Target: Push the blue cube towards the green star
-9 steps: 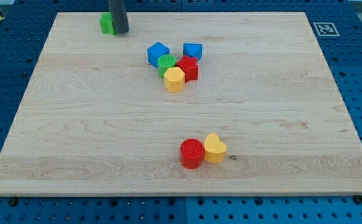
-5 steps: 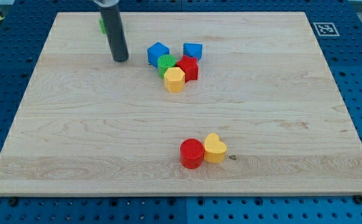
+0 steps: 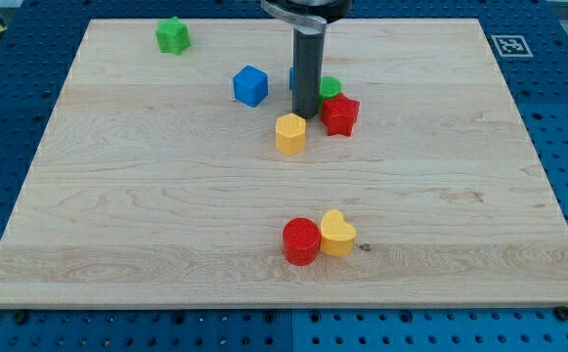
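The blue cube (image 3: 250,85) sits on the wooden board (image 3: 117,196) left of the centre cluster. The green star (image 3: 172,35) lies near the board's top left corner, well up and left of the cube. My tip (image 3: 306,113) stands in the middle of the cluster, right of the blue cube and apart from it, just above the yellow hexagonal block (image 3: 290,133). A green round block (image 3: 330,87) and a red star block (image 3: 339,114) lie right of the rod. A second blue block is mostly hidden behind the rod.
A red cylinder (image 3: 301,241) and a yellow heart-shaped block (image 3: 337,233) touch each other near the view's bottom centre. A black-and-white marker tag (image 3: 510,44) is at the board's top right corner.
My tip moved from beside the green star down and right into the cluster. The green round and red blocks were shoved right, the yellow block shifted down right, and the cluster spread apart.
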You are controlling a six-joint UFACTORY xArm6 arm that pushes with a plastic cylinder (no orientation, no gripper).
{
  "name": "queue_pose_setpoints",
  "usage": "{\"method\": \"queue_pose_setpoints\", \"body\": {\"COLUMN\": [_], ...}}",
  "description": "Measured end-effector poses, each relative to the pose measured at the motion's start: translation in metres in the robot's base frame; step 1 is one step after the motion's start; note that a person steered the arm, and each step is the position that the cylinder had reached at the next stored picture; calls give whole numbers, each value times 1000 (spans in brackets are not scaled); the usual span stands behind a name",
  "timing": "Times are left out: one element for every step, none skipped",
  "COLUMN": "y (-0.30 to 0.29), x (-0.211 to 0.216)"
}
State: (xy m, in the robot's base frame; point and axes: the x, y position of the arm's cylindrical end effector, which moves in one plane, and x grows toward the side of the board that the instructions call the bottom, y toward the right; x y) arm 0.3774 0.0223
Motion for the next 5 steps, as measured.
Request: {"method": "queue_pose_setpoints", "body": {"y": [-12, -21, -23, -23, -36], "x": [-4, 2, 4, 4, -1]}}
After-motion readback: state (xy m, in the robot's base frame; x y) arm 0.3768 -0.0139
